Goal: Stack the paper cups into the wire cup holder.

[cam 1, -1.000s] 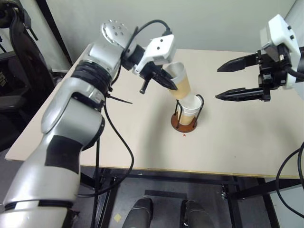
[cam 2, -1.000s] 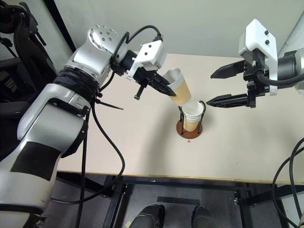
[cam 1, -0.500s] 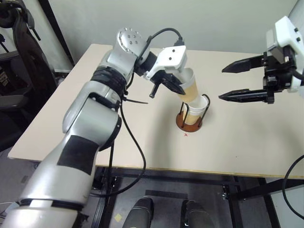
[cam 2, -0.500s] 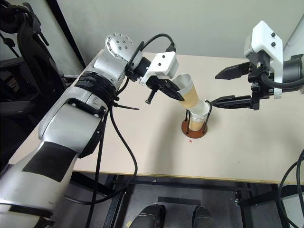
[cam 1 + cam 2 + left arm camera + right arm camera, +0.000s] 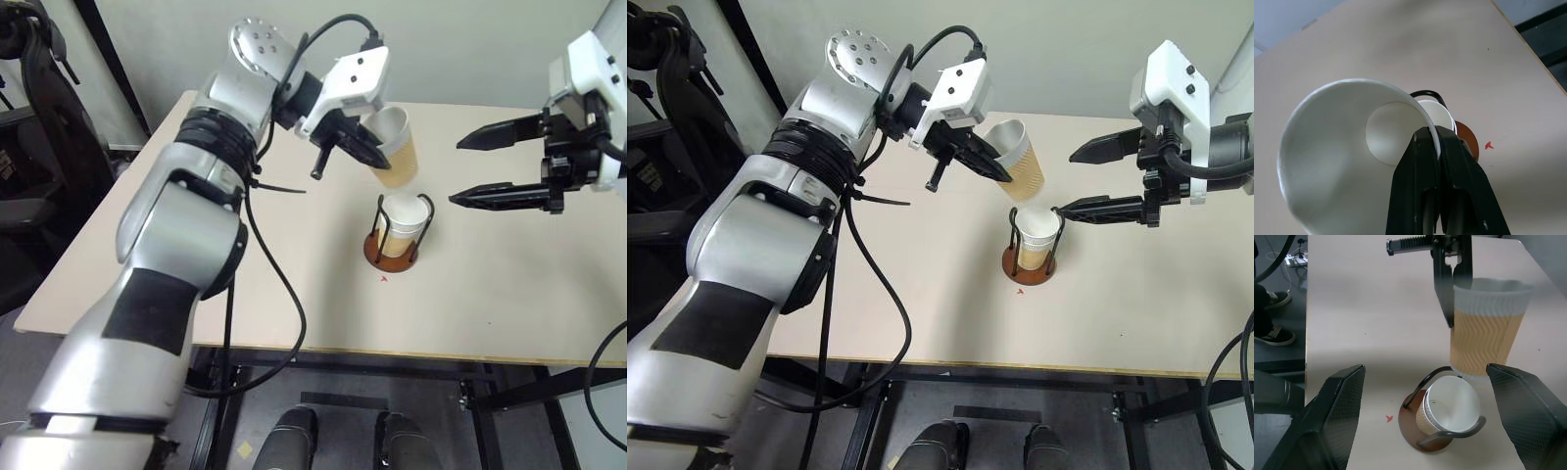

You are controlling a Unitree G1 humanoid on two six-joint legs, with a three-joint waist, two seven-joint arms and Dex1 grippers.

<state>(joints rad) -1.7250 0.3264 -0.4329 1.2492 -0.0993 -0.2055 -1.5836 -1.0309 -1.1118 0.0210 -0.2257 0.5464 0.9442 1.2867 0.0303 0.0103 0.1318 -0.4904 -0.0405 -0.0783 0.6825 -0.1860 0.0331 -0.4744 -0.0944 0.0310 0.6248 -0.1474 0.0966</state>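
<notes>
Two cups (image 5: pixel 1452 407) already sit nested in the wire holder (image 5: pixel 397 243) on the surface (image 5: pixel 294 255). The last cup (image 5: pixel 394 149) — tan, ridged, white inside — hangs tilted just above them, its rim clamped by the left end effector (image 5: pixel 367 155). It must still go in. The right end effector (image 5: pixel 468 168) waits beside, fingers apart.

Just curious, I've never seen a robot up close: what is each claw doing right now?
Left gripper: shut on the rim of a tan ribbed paper cup, held above the wire cup holder.
Right gripper: open, holding nothing.
</notes>
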